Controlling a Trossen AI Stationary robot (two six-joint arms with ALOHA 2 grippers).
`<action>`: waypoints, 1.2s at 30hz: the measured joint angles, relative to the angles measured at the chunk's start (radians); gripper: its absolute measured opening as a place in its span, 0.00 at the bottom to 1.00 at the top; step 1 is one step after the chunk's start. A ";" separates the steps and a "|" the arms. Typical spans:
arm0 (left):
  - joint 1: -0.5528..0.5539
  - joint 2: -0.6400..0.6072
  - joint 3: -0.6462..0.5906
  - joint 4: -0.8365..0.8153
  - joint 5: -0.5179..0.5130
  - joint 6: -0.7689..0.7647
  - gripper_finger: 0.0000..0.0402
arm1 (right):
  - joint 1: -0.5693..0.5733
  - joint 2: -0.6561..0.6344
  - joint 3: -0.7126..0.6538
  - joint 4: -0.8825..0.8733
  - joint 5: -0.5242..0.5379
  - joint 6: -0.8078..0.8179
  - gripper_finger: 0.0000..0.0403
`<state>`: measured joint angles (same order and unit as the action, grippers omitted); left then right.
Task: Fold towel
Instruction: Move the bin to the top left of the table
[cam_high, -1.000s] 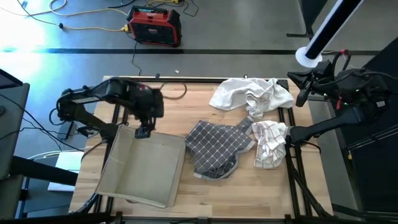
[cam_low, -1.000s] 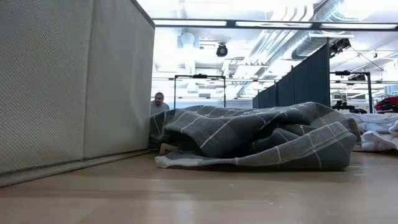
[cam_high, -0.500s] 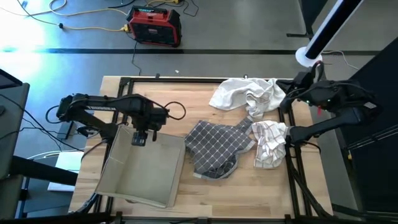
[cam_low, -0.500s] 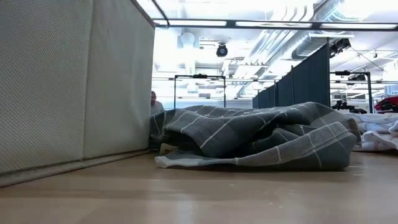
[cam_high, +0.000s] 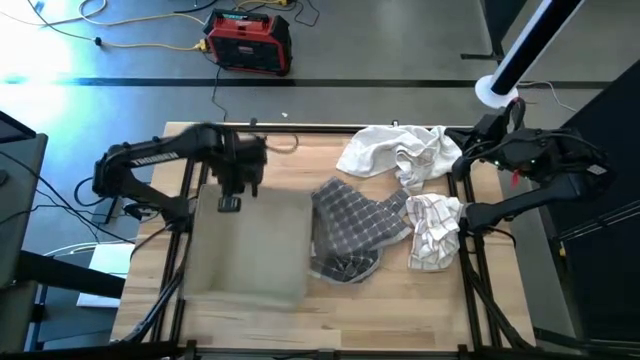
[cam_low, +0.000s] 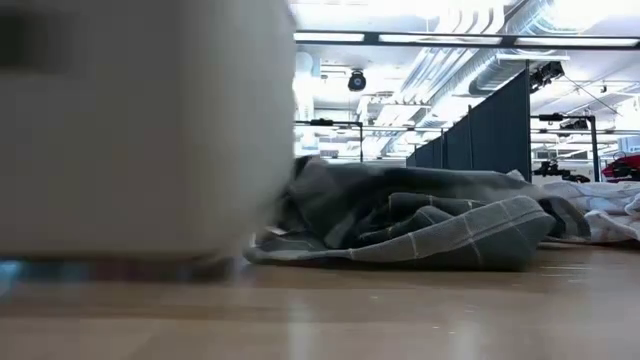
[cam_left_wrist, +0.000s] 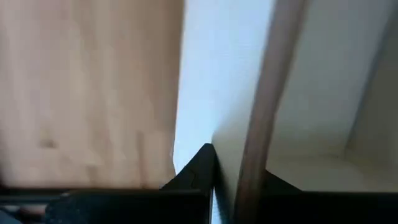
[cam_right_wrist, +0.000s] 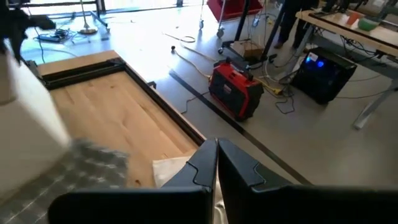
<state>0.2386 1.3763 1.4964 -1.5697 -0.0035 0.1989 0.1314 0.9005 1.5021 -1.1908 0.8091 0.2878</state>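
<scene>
- The left gripper (cam_high: 229, 203) is clamping the rim of the tall beige fabric bin (cam_high: 250, 250), which is pressing against the towel.
- The grey checked cloth towel (cam_high: 350, 228) is lying crumpled mid-table; it is probably soft and light, best taken by a corner.
- The right gripper (cam_right_wrist: 217, 163) is waiting closed at the table's right edge.

Both arms are dark, near black. The left arm (cam_high: 160, 160) is slim and jointed, with white lettering on its link at 10 o'clock and cables at its base. The right arm (cam_high: 530, 185), at 3 o'clock, is bulkier, with looping cables and a small red spot.
</scene>
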 joint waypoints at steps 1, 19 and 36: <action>0.017 0.001 0.027 0.002 -0.034 0.012 0.01 | 0.000 0.000 0.000 0.000 0.001 0.000 0.00; 0.470 0.108 0.108 0.061 -0.451 0.602 0.00 | 0.000 0.000 0.000 -0.001 0.017 -0.008 0.00; 0.619 0.237 0.109 0.227 -0.682 0.682 0.00 | 0.000 0.000 0.000 -0.002 0.066 -0.020 0.00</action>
<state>0.8571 1.6130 1.6051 -1.3424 -0.6853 0.8809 0.1310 0.9009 1.5021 -1.1925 0.8751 0.2675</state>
